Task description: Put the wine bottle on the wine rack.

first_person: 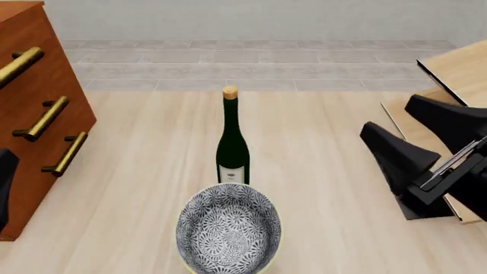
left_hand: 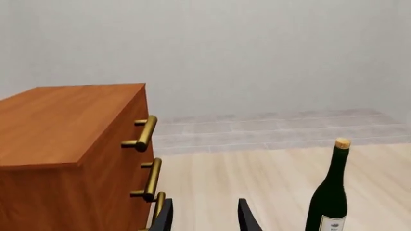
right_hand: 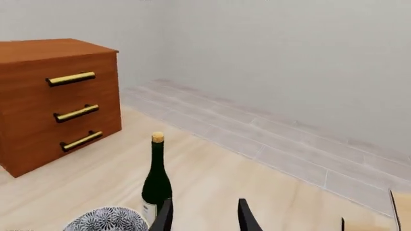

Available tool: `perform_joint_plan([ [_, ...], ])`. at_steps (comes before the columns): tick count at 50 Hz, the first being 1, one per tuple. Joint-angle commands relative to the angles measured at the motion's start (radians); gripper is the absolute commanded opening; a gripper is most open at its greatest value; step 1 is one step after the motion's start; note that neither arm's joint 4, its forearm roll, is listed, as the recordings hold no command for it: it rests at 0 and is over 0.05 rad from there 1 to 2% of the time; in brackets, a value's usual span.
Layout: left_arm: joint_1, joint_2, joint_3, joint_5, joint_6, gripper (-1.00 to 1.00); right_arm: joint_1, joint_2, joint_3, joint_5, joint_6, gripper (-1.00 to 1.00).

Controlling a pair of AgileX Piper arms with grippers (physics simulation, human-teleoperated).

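The wine bottle (first_person: 232,145) stands upright mid-table, dark green with a tan cork and a white label; it also shows in the left wrist view (left_hand: 330,195) and the right wrist view (right_hand: 156,180). The wine rack (first_person: 459,67), pale slanted boards with black edges, sits at the far right, partly behind my right arm; a sliver of the wine rack (right_hand: 403,211) shows in the right wrist view. My right gripper (first_person: 388,114) hovers open to the right of the bottle, holding nothing (right_hand: 204,214). My left gripper (left_hand: 204,215) is open and empty beside the cabinet, well left of the bottle.
A reddish-brown drawer cabinet (first_person: 31,114) with brass handles (first_person: 45,119) fills the left side. A patterned blue-and-white bowl (first_person: 228,231) sits directly in front of the bottle, near the front edge. Grey tiled floor and wall lie beyond the table.
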Motion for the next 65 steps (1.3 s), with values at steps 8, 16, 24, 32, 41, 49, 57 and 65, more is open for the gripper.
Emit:
perform_joint_plan([
  [8,-0.012,0.0,-0.024,0.001,-0.002,1.0,0.109,0.204,-0.085,-0.105,-0.021,1.0],
  [16,-0.01,0.0,-0.035,0.006,-0.001,1.0,0.118,0.306,-0.115,-0.173,-0.032,1.0],
  [24,-0.007,0.0,-0.052,0.018,0.002,1.0,0.143,0.414,-0.158,-0.23,-0.045,1.0],
  [32,0.003,0.0,-0.049,0.017,0.006,1.0,0.166,0.503,-0.229,-0.248,-0.045,1.0],
  [41,0.011,0.0,-0.038,0.013,0.007,1.0,0.188,0.602,-0.305,-0.264,-0.026,1.0],
  [49,0.01,0.0,-0.011,-0.013,0.015,1.0,0.194,0.685,-0.366,-0.276,-0.008,1.0],
  [57,0.011,0.0,0.0,-0.027,0.021,1.0,0.199,0.787,-0.423,-0.29,0.028,1.0],
  [65,0.018,0.0,0.01,-0.036,0.018,1.0,0.211,0.874,-0.457,-0.315,0.047,1.0],
])
